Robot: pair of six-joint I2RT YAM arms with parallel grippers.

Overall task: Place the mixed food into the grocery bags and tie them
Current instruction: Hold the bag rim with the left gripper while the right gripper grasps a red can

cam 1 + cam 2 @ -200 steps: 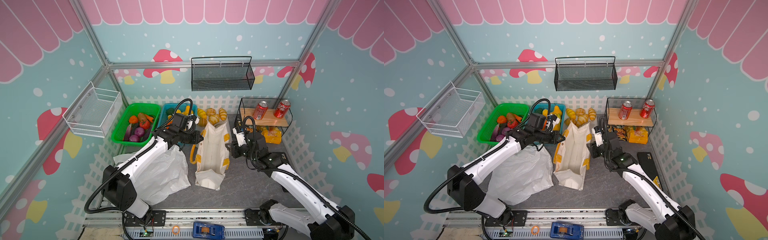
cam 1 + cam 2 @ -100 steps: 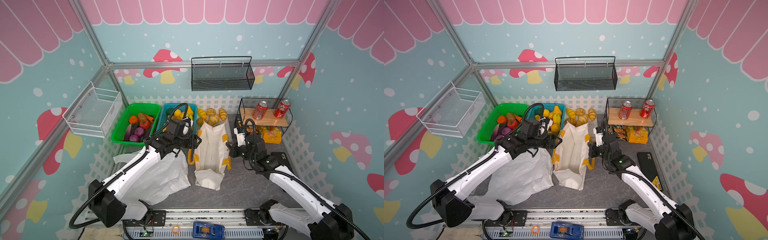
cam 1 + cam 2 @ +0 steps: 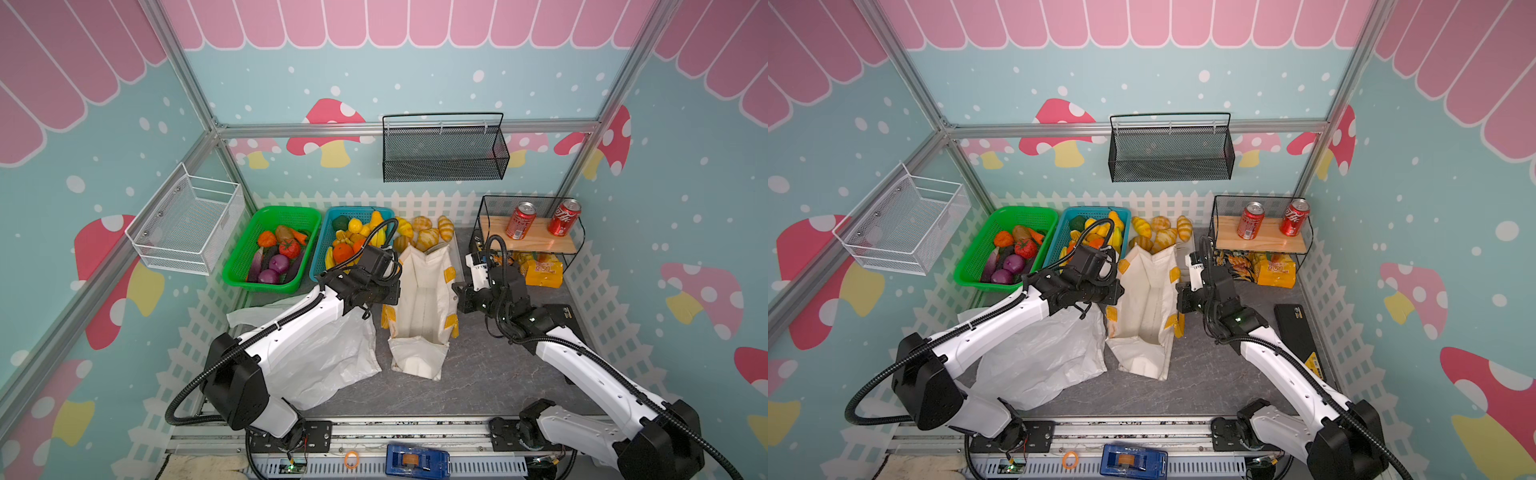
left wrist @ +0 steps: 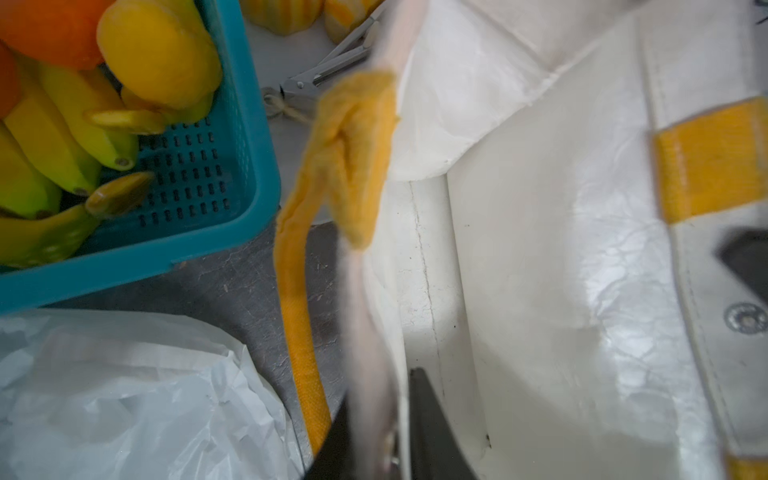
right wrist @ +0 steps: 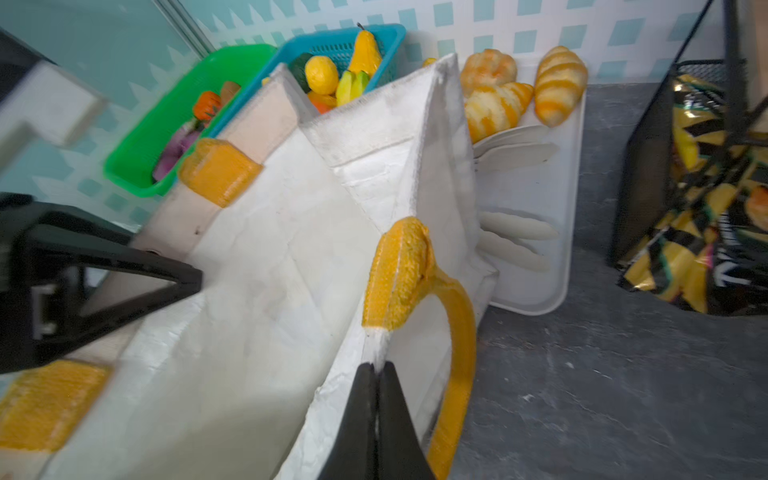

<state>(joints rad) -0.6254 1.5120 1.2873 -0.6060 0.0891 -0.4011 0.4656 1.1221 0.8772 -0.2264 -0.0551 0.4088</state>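
The stiff white tote (image 3: pixel 422 307) with yellow handles stands open mid-table. My left gripper (image 4: pixel 377 399) is closing on its left rim (image 3: pixel 392 293), and my right gripper (image 5: pixel 376 368) is shut on its right rim (image 3: pixel 457 291) beside a yellow handle (image 5: pixel 457 332). The crinkly white plastic bag (image 3: pixel 328 357) lies flat under the left arm. Two red soda cans (image 3: pixel 520 220) (image 3: pixel 564 217) stand on the wooden shelf. The red tomato (image 3: pixel 289 248) and two purple onions (image 3: pixel 279 263) (image 3: pixel 268 276) lie in the green basket (image 3: pixel 232 274).
A blue basket (image 3: pixel 318 253) of yellow fruit stands left of the tote's back end. Croissants (image 3: pixel 428 237) lie on a white tray behind it. Yellow snack packets (image 3: pixel 540 270) sit under the wire shelf (image 3: pixel 482 220). A black flat device (image 3: pixel 1296 328) lies at the right.
My left gripper opened, moved down over the tote's left rim and is closing on it. My right gripper shut on the right rim. The tote's mouth now stands wider.
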